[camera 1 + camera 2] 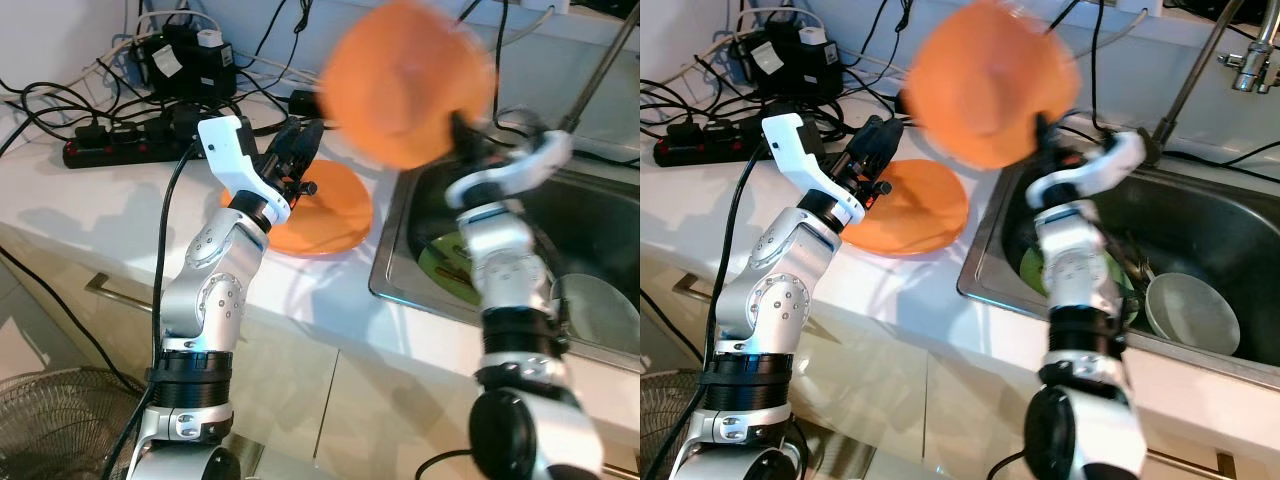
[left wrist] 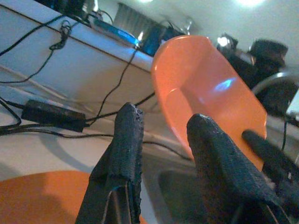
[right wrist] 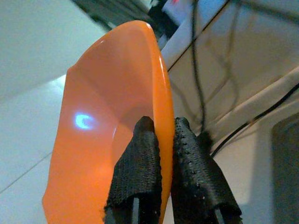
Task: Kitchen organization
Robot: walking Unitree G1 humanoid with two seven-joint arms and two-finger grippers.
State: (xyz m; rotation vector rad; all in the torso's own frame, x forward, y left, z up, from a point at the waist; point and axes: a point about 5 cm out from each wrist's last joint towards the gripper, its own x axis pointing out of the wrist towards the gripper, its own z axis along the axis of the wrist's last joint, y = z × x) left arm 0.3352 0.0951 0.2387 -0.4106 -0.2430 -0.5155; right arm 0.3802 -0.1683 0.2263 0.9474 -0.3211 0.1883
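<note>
My right gripper (image 3: 161, 140) is clamped on the rim of an orange bowl (image 1: 405, 85), one finger inside the wall and one outside, pressed tight with only the rim between them. I see the bowl raised in the air above the left edge of the sink (image 1: 400, 285), tipped on its side and blurred in the head views, with its underside facing the camera. From my left wrist camera the hollow of the same bowl faces me, beyond my fingertips.

My left gripper (image 2: 163, 135) stands with its fingers parted and nothing between them. It hovers over the far part of an orange plate (image 1: 910, 215) that lies flat on the white counter (image 1: 100, 215), just left of the sink. The fingers are well clear of the plate.

Down in the sink I make out a green dish (image 1: 1032, 268) at the near left, partly hidden by my right arm, and a pale bowl (image 1: 1193, 313) at the near right. The tap (image 1: 1250, 60) stands at the far right, its thin spout slanting down toward the basin.

On the far left of the counter lies a black power strip (image 1: 120, 145) with a tangle of black cables and adapters behind it. On the floor at the near left I see a wire fan guard (image 1: 60, 420).
</note>
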